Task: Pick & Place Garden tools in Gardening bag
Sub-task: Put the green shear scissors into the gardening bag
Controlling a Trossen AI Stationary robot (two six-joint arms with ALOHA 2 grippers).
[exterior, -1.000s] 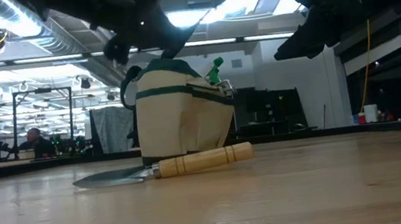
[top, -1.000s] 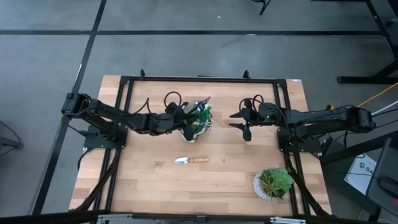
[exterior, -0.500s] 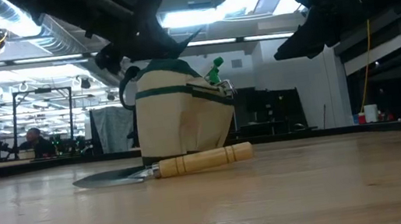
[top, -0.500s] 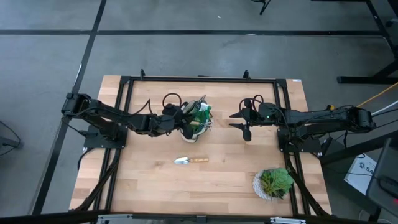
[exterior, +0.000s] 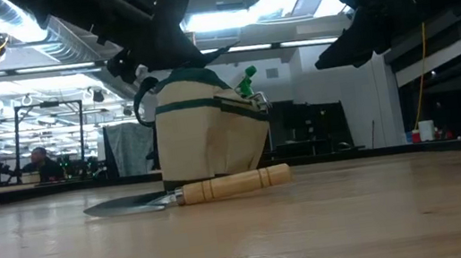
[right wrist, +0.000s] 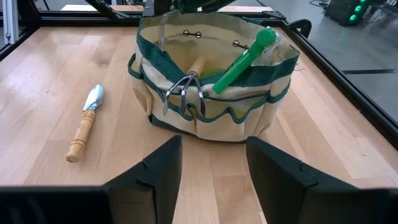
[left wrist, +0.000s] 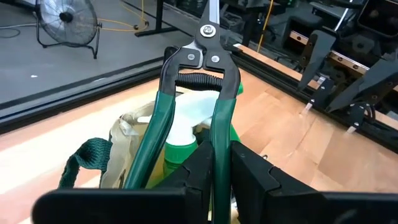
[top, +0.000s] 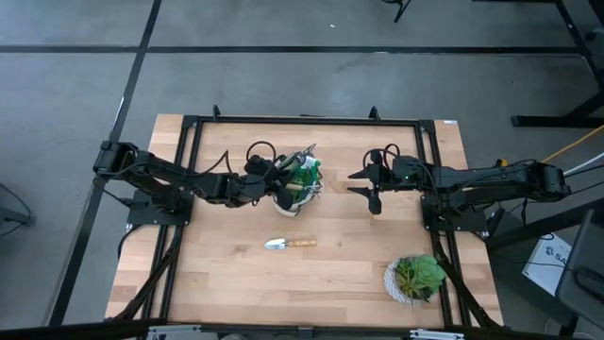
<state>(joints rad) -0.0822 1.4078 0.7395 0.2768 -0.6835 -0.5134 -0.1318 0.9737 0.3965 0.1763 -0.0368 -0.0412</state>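
Lowering shears point(left wrist: 198, 93), clamped by one handle in left gripper point(left wrist: 214, 177), needs centering over bag point(right wrist: 211, 81) mouth before release; right gripper point(right wrist: 211, 165) waits, fingers apart.

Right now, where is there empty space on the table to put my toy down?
Bare wood lies left of the trowel, and between the trowel and the potted plant. It is crowded around the gardening bag, where the left pincer holds the shears over it.
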